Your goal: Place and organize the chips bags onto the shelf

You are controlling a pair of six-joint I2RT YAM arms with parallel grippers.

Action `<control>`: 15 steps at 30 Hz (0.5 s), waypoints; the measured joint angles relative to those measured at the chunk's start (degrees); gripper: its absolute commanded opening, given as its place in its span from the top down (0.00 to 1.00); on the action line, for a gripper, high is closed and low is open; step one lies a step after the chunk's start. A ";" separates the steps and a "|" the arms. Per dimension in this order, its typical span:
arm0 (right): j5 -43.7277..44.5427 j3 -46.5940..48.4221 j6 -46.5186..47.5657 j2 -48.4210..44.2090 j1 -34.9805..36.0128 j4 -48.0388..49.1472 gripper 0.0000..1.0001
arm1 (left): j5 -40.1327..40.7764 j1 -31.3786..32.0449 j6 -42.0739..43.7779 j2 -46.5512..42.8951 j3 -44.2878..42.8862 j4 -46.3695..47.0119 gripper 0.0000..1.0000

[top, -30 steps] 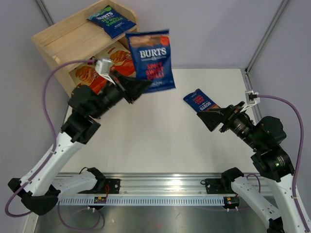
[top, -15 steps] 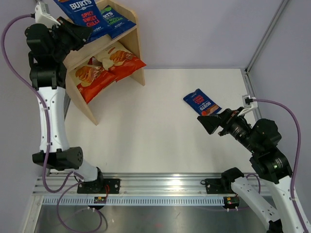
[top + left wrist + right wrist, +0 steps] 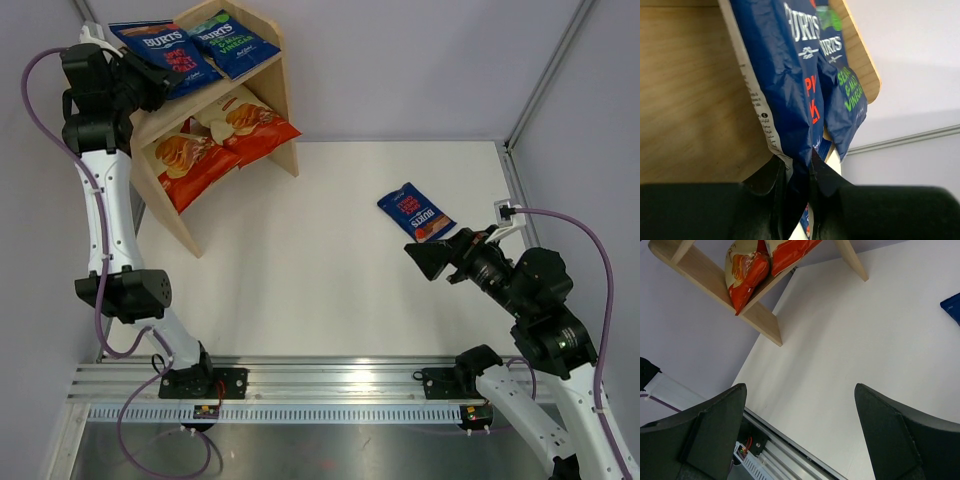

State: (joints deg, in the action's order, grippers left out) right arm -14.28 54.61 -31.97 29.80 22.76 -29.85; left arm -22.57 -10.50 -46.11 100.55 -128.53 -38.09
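Top external view first, biggest thing down. I see the shelf (image 3: 180,215) at the far left of the table (image 3: 330,290); its lower tier carries two cassava bags (image 3: 185,160), side by side and leaning out toward me. On the upper tier the vinegar bag (image 3: 232,42) lies flat on the right, and the chilli bag (image 3: 165,55) lies just left of it, their edges overlapping a little in the left wrist view. One more Burts bag (image 3: 418,212) lies flat on the table, far right, well apart from the shelf.

Left gripper (image 3: 796,172) has its jaws pinched on the chilli bag's left side, near the lower corner; the bag's body rests on the wood while that side stays in the jaws. Right gripper (image 3: 428,256) stands with jaws spread wide and empty, just near of the table bag, not touching it.

My judgement on handling: these bags are very light, puffed with air, slick crinkly film over brittle chips; a squeeze across the belly would crush the contents or let the film squirt out. I would take the table bag by its flat crimped end seam; since it lies flat and could skate on the smooth table, I would come in low at an edge.
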 measured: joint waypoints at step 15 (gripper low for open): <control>-0.39 -0.70 -1.60 0.02 0.00 0.46 0.03 | 0.22 0.04 -3.04 -3.21 1.66 -1.75 0.66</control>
State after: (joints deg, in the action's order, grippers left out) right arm -14.68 53.91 -33.56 29.82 22.76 -29.39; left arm -22.35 -10.46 -49.15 97.34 -126.87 -39.83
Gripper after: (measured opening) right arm 0.966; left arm 0.277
